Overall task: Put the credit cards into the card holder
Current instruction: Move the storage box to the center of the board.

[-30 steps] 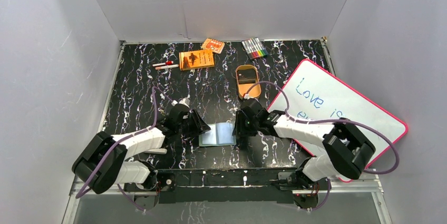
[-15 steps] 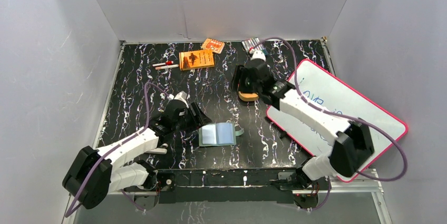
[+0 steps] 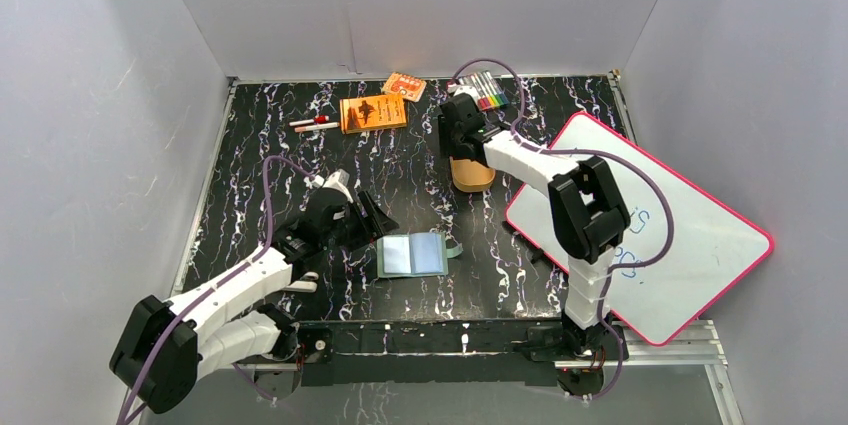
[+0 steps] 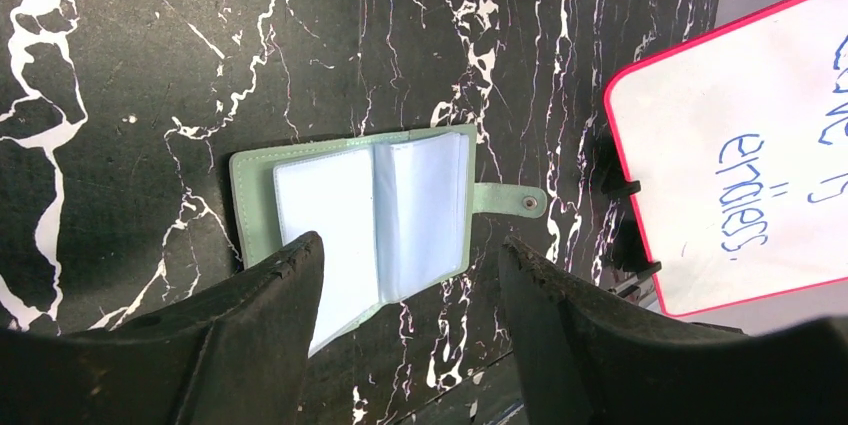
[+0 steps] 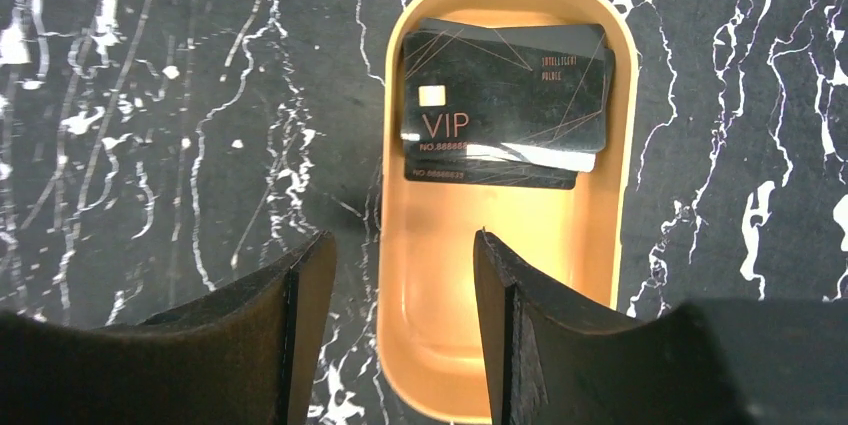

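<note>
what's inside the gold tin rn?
The gold tin holds a stack of dark credit cards at one end; the top one reads VIP, and a second peeks out beneath. Another sticks out above the top one. The rest of the tin floor is bare.

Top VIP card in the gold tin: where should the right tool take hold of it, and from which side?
Probably its near long edge, coming down over the bare half of the tin. The top card lies flat on a stack at the far end; the walls crowd its short ends, but the near edge faces free floor. The right tool is open.
</note>
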`<state>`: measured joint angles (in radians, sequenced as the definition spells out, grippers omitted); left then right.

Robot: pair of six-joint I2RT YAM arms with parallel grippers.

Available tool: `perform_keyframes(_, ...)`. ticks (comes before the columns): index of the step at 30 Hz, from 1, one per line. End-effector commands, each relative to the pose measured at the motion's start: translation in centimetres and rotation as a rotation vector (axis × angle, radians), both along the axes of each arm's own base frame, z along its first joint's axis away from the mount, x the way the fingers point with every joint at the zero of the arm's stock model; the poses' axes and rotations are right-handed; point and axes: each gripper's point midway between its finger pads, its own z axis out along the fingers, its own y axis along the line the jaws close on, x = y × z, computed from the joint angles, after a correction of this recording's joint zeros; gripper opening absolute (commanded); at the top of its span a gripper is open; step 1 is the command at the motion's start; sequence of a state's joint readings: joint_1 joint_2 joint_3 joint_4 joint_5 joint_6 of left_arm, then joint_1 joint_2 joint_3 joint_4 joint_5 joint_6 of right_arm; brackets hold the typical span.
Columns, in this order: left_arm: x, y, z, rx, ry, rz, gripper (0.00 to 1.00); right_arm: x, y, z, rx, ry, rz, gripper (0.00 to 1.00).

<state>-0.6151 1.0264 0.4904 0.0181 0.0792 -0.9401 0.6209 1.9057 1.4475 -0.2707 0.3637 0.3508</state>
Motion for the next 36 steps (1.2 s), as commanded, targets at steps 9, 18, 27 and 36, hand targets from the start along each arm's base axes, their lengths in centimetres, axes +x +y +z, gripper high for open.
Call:
perform_keyframes(9,-0.1,-0.2,1.4,-0.015,-0.026,-0.03,0.63,1.2,0.8,-2.1,-0.08,0.021,0.116,0.53)
perform_keyframes(18,-0.2,-0.3,1.3,-0.017,-0.021,-0.036,0.63,0.8,1.3,-4.0,-0.129,0.07,0.201,0.33)
perform_keyframes(27,-0.4,-0.1,0.9,-0.017,-0.01,-0.027,0.63,-0.8,3.2,-3.6,-0.213,0.004,0.362,0.15)
perform_keyframes(36,-0.6,0.2,1.0,-0.025,-0.019,-0.009,0.63,-3.4,5.4,-3.1,-0.26,-0.059,0.528,0.0)
